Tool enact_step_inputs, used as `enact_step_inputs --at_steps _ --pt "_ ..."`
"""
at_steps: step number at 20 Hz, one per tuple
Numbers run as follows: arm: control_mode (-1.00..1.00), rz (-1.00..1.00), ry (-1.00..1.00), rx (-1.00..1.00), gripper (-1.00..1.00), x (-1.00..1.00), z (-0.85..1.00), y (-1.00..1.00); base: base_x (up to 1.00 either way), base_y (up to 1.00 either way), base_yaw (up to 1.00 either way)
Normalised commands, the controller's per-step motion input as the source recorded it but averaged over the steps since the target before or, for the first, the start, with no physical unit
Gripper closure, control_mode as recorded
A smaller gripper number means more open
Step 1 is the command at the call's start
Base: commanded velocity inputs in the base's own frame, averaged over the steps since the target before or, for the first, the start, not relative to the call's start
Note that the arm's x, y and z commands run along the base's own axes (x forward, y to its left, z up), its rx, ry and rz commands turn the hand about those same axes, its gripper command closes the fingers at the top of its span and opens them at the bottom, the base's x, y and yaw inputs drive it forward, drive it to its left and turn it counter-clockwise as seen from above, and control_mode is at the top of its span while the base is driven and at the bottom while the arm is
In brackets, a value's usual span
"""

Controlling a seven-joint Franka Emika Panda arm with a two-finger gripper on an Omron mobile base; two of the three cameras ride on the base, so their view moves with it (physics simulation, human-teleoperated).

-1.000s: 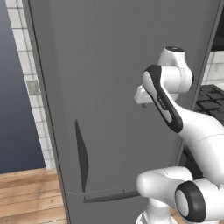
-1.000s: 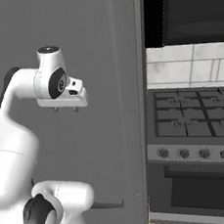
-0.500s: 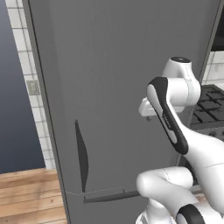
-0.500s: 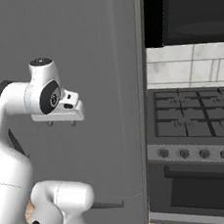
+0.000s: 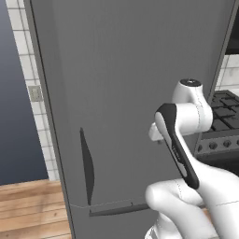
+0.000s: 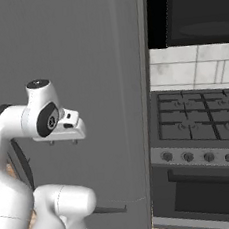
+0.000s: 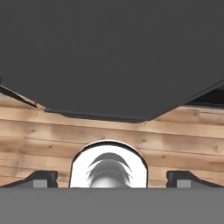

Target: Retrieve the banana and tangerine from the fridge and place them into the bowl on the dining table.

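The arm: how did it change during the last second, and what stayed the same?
The arm's hand sank lower in front of the fridge and drew back toward the base. The gripper stayed open and holds nothing. The fridge door stayed shut, and the oven range did not move.

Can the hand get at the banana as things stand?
Probably not. The fridge door looks shut, so nothing inside shows. The hand is open, points down at the wood floor, and is off the door's handle recess. The door has to be opened first.
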Motion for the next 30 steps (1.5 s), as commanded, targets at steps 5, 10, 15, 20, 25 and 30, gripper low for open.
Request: enact_step_inputs --at_steps 5,10,15,20,25,30 --pt "-1.0 0.0 0.0 -0.01 -1.0 -0.14 -0.3 0.0 0.0 0.0 0.0" --pt "1.0 0.0 -0.02 0.0 -1.0 -0.07 -0.09 0.0 -0.16 0.0 0.0" --pt "1.0 0.0 0.0 0.0 -1.0 0.0 0.0 0.0 -0.47 0.06 0.0" --pt "1.0 0.0 0.0 0.0 -1.0 0.0 0.0 0.0 -0.44 0.22 0.0" --pt "1.0 0.0 0.0 0.0 -1.0 0.0 0.0 0.0 -0.43 0.37 0.02" --pt "1.0 0.0 0.0 0.0 -1.0 0.0 0.0 0.0 -0.44 0.49 0.02"
